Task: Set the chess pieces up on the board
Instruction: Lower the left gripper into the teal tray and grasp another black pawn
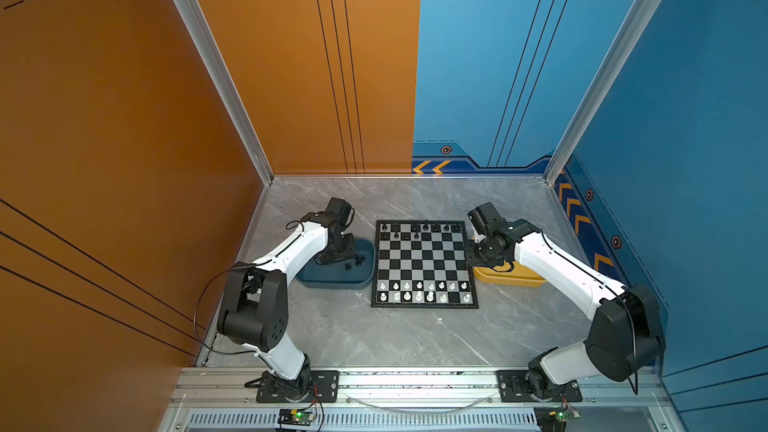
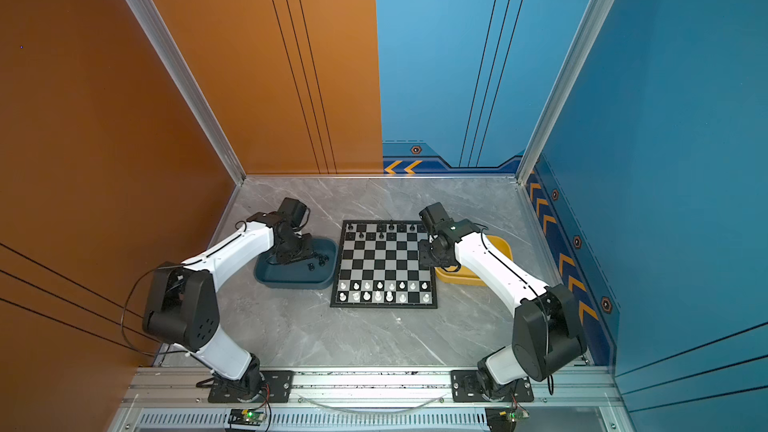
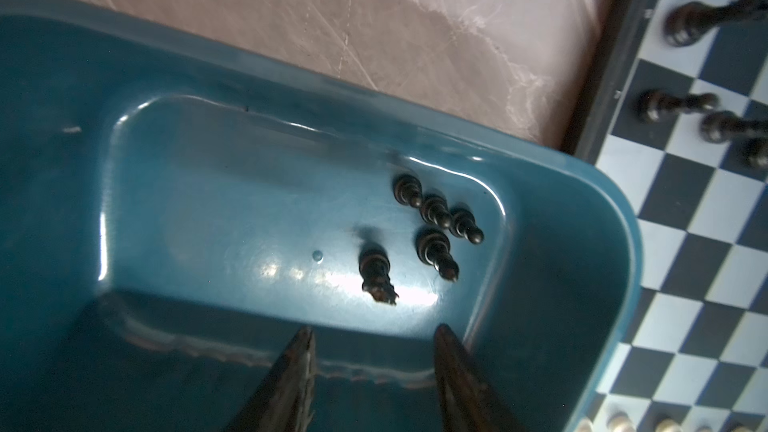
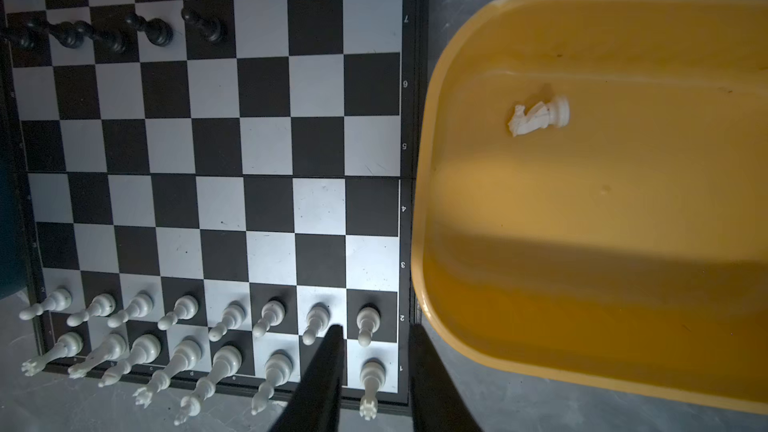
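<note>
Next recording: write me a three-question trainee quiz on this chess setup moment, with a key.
1. How many black pieces lie in the teal tray?
2. True or false: the yellow tray is empty.
3. The left gripper is: A) shut on a pawn, B) open and empty above the teal tray, C) shut and empty.
Key: 1) five; 2) false, one white knight lies in it on its side; 3) B.

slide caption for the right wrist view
White plastic knight lying alone in the yellow tray beside the black-and-silver chessboard.
</note>
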### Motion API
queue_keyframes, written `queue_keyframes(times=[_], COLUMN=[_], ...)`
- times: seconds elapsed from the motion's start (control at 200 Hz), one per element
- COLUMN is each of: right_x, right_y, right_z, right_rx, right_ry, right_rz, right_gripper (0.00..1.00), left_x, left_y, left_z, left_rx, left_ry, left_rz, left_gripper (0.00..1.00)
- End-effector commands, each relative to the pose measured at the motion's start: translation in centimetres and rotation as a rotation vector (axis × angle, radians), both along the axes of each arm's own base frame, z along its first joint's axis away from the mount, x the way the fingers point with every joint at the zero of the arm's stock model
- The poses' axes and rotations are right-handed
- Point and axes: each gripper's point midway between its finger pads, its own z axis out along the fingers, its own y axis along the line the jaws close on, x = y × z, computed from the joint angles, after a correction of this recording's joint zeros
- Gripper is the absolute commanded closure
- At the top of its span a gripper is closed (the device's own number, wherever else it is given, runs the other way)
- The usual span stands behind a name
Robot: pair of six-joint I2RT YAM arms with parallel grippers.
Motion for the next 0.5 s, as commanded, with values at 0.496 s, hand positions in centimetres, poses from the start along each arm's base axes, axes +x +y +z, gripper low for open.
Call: queue_keyframes(times=[0.496], right_x=[-0.2], right_y=[0.1], right_z=[-0.4], right_rx=[0.005], right_ry=[0.004], right_rz=[0.003], right_gripper=[0.70], left_x=[-0.2], left_y=[-0.1], left_z=[-3.7], left_rx=[0.001], left_ry=[0.095], left_rz=[0.060], left_gripper=[0.58])
